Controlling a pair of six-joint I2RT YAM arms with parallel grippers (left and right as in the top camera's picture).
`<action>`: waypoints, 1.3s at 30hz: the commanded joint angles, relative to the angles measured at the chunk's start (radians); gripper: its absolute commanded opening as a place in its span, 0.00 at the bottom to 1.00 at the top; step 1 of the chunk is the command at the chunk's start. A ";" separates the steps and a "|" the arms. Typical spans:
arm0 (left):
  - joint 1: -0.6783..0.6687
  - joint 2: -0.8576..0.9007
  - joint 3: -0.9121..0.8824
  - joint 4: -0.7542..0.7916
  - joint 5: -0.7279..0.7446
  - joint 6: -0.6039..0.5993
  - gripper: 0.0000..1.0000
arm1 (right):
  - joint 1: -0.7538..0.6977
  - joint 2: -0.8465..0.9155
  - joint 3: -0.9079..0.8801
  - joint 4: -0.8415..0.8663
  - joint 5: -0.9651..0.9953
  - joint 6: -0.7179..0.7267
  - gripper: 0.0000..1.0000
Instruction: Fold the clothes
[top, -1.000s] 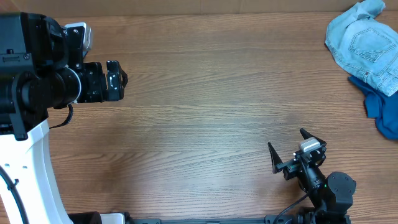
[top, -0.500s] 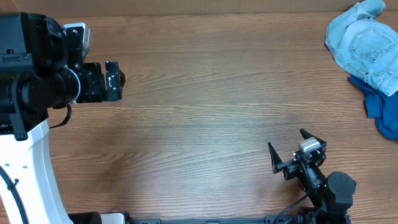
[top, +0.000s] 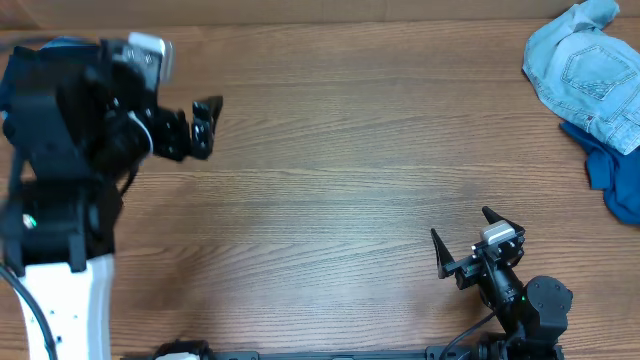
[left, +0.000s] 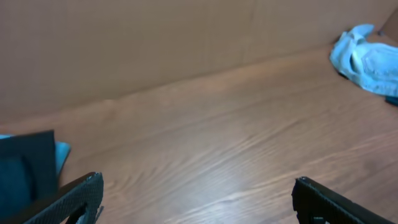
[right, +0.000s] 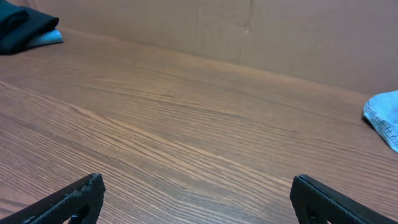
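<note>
The clothes lie in two places. A pale denim piece is bunched at the table's far right corner, with a mid-blue piece just in front of it. The denim also shows in the left wrist view and at the right wrist view's edge. A dark garment with a light blue edge lies at the far left, seen in the right wrist view. My left gripper hangs open over bare wood at the left, holding nothing. My right gripper rests open near the front edge, also holding nothing.
A brown cardboard wall runs along the table's far edge. A dark and light blue shape sits at the left edge of the left wrist view. Wooden tabletop stretches between the two arms.
The left arm has swung round and its gripper has shifted a little to the right and tilted. The right arm and the clothes have not moved.
</note>
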 joint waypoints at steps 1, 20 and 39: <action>-0.002 -0.151 -0.200 0.111 0.022 0.013 1.00 | -0.004 -0.012 -0.007 0.006 0.000 0.008 1.00; 0.000 -0.814 -0.997 0.414 -0.092 -0.024 1.00 | -0.004 -0.012 -0.007 0.006 0.000 0.008 1.00; 0.000 -1.091 -1.325 0.483 -0.113 -0.026 1.00 | -0.004 -0.012 -0.007 0.006 0.000 0.008 1.00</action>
